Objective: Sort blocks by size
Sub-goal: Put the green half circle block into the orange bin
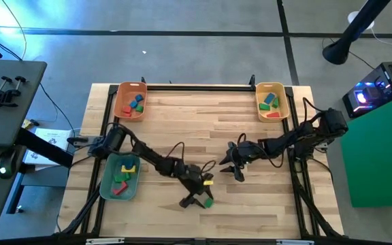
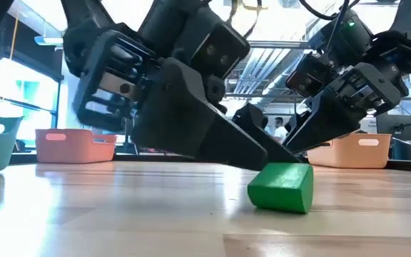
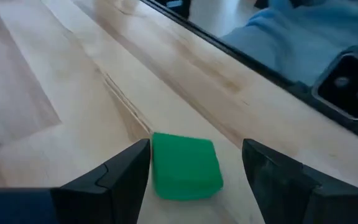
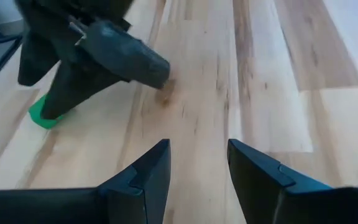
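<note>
Now, near to far:
Green block (image 3: 185, 167): lies flat near the table's (image 1: 264, 204) front edge, the last loose one.
Left gripper (image 3: 194, 171): fingers apart, straddling the block, apparently lined up to pinch it.
Right gripper (image 4: 197, 163): mid-table, fingers apart, empty, seemingly waiting.
Trays: sorted blocks sit inside, at the left edge and both far corners.

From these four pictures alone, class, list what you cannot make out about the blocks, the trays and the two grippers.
- Blocks in the two orange trays and green tray: too small in the high view to tell sizes.
- Tray contents: hidden by the walls in the low view.
- Green block: its near end is clear of the left wrist picture's edge.
- Whether the left gripper touches it: one finger looks close, unclear.
- Right gripper: open, empty.
</note>
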Motion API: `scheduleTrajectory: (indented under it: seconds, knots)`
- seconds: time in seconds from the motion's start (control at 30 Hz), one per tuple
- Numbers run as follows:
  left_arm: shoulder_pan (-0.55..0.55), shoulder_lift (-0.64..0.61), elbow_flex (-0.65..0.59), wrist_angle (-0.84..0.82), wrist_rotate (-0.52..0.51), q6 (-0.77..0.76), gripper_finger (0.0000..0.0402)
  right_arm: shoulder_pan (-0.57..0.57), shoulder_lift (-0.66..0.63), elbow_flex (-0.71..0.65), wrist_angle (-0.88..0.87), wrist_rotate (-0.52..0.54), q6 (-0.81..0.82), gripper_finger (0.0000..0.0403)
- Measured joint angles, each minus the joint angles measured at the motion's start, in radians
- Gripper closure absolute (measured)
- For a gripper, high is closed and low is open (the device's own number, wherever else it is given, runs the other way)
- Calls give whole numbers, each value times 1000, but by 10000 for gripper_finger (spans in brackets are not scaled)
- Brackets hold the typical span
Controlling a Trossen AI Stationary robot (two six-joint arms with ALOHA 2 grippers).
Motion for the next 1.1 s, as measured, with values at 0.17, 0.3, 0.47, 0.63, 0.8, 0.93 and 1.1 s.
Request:
scheduleTrajectory:
  seconds: [0.17,0.3,0.47,0.63,0.8,0.93,1.1]
  knots:
    - [-79,0,1,-3,-268,80,163,65,0,0,-1,51,50,249]
    - [-135,2,1,-9,-524,63,163,145,0,0,1,123,85,249]
    - [-170,4,1,-13,-632,-22,163,246,0,0,6,177,121,249]
    - [-182,4,1,2,-669,-114,163,338,0,0,6,214,171,249]
    - [-184,5,1,0,-670,-200,163,417,0,0,5,286,181,250]
    - [-185,5,1,-2,-702,-248,163,458,0,0,5,350,181,250]
    - [-186,5,1,-4,-723,-255,163,481,0,0,5,378,180,250]
